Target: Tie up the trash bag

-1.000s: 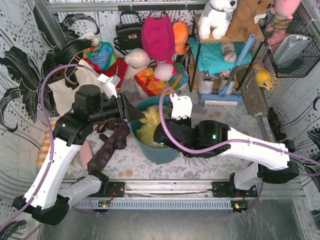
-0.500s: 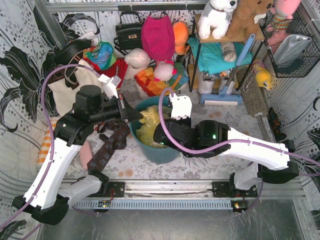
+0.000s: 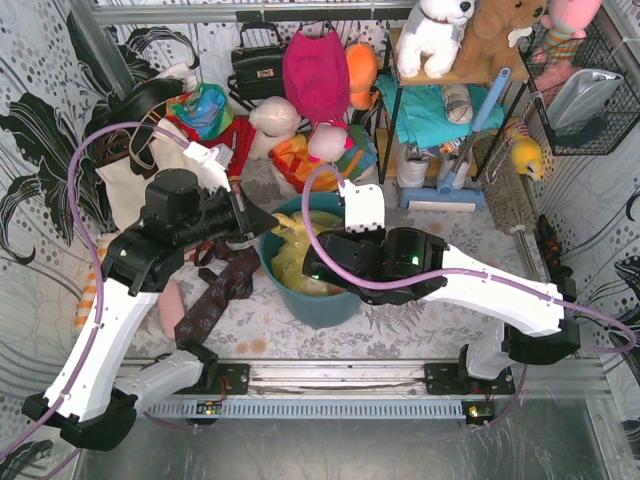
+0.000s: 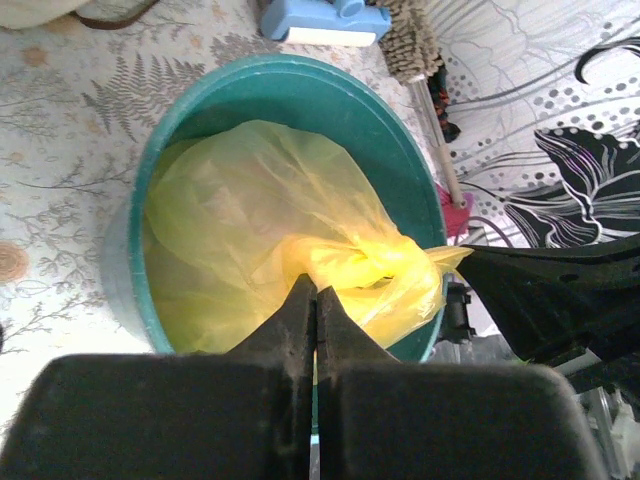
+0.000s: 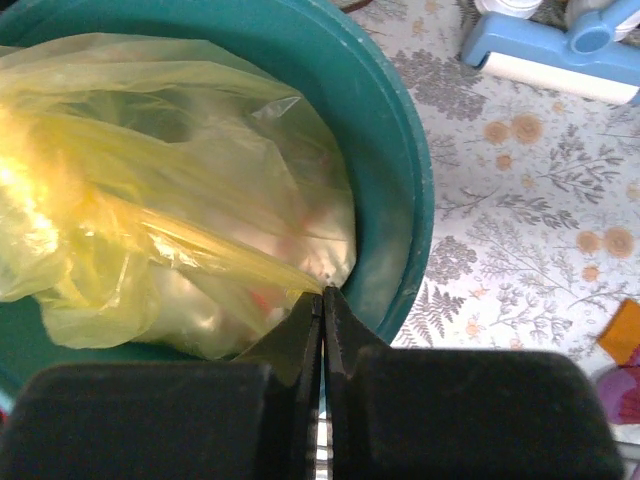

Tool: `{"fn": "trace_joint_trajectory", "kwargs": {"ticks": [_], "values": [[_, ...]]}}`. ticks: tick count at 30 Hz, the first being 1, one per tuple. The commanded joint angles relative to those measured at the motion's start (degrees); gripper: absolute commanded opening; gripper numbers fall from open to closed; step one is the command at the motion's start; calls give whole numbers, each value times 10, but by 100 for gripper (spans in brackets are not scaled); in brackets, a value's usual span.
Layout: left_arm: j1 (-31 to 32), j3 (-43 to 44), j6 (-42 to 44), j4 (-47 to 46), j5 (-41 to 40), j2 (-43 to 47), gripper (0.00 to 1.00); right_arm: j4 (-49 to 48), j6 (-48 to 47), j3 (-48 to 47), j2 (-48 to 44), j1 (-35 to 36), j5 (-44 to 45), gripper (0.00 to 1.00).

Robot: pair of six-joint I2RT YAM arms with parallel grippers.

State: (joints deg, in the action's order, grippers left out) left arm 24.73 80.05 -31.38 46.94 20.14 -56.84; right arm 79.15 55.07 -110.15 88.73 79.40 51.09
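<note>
The trash bag [image 3: 292,252] is thin yellow-green plastic sitting in a round teal bin [image 3: 318,303] at the table's middle; white crumpled paper shows through it in the right wrist view [image 5: 190,240]. Its top is gathered into a knotted bunch [image 4: 375,265]. My left gripper [image 4: 316,290] is shut on a strip of the bag by the knot, at the bin's left rim [image 3: 262,228]. My right gripper [image 5: 323,293] is shut on another taut strip of the bag near the bin's inner wall; in the top view its fingers are hidden by the arm over the bin.
A dark patterned cloth strap [image 3: 215,290] lies left of the bin. Bags, clothes and plush toys [image 3: 315,75] crowd the back. A blue-and-white tool [image 3: 440,190] lies behind the bin to the right. A metal rail [image 3: 340,378] runs along the near edge.
My right arm has shifted slightly over the bin, pulling its strip of the bag. My left gripper stays at the bin's left rim, shifted slightly back.
</note>
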Motion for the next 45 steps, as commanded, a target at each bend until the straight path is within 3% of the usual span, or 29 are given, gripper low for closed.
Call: {"fn": "trace_joint_trajectory", "kwargs": {"ticks": [1,16,31,40,45], "values": [[1,-1,23,-14,-63,10,0,47,9,0,15,-19,25,0],[1,-20,25,-1,-172,26,0,45,41,19,19,-85,43,0],[1,-31,40,9,-218,39,0,46,112,55,-27,-92,72,0],[1,2,38,-23,-226,67,0,47,122,84,-41,-113,63,0],[1,-3,23,-70,-180,90,0,46,121,95,-54,-122,63,0]]}}
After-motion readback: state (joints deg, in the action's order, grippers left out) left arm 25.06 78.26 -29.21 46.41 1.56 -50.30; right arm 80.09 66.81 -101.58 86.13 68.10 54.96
